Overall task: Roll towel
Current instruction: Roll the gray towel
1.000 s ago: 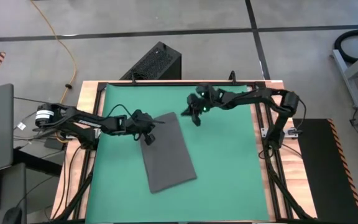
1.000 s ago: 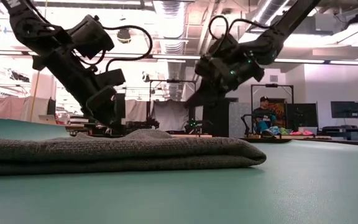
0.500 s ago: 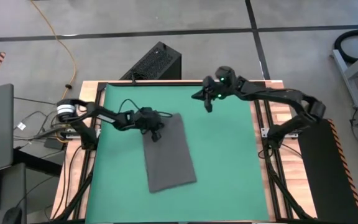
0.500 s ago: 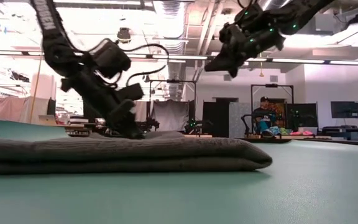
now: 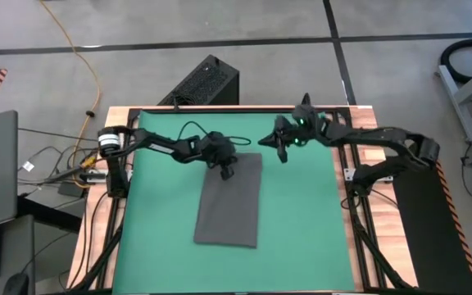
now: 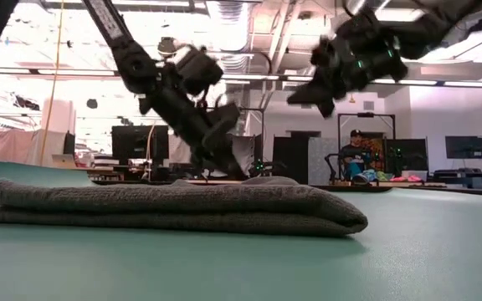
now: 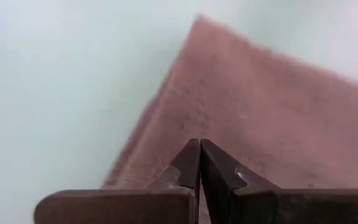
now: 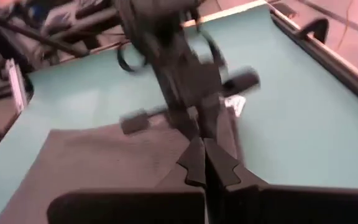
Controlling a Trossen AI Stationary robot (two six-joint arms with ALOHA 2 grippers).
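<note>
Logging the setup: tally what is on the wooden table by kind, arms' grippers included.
Dark grey soft cloth towel: 1
Green mat: 1
Dark two-finger grippers: 2, left gripper, right gripper
Total: 4

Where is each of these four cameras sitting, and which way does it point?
High view: above the table, looking straight down on the green mat, the towel and both arms.
Low view: at table height, looking level across the towel into the room; both arms come in from above.
Left wrist view: on the left arm, looking past its shut left tool at the towel.
Right wrist view: on the right arm, looking past its shut right tool toward the left arm.
Shared: all four show the towel.
</note>
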